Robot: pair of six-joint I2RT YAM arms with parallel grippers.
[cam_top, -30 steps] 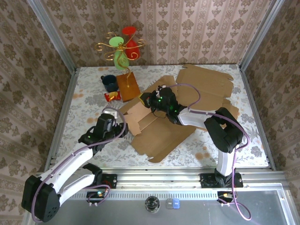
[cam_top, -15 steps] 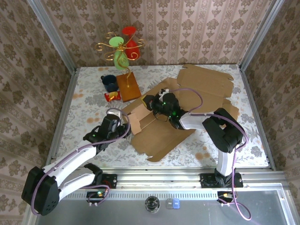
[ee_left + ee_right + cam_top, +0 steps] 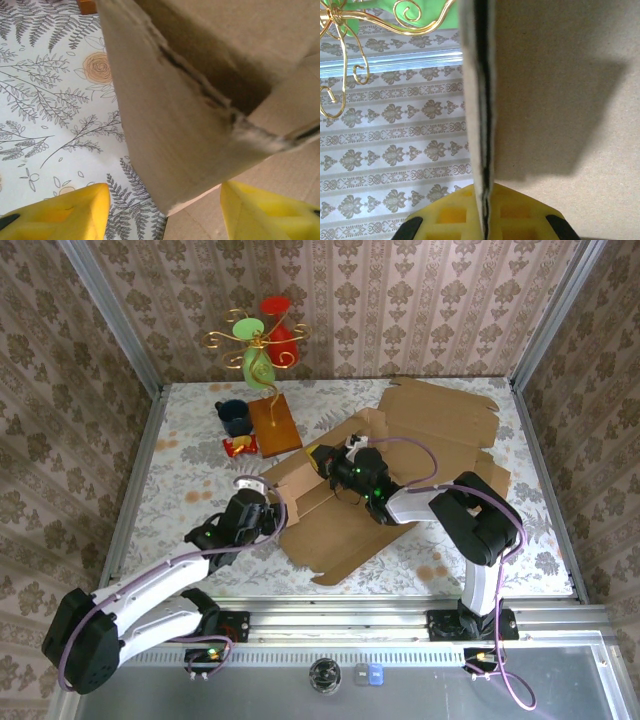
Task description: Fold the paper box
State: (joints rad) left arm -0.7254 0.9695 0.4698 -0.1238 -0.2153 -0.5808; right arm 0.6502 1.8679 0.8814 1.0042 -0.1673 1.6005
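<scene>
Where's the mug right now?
In the top view, the mug sits at the far left of the table. It is just left of the brown block and behind the red packet.

Damask-patterned wallpaper walls (image 3: 420, 300), metal corner posts (image 3: 112, 315), pale floral tablecloth (image 3: 180, 480), aluminium front rail (image 3: 340, 620).

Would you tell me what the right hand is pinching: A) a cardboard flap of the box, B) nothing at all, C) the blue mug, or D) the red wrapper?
A: the right wrist view shows the flap clamped edge-on in the shut right hand.
</scene>
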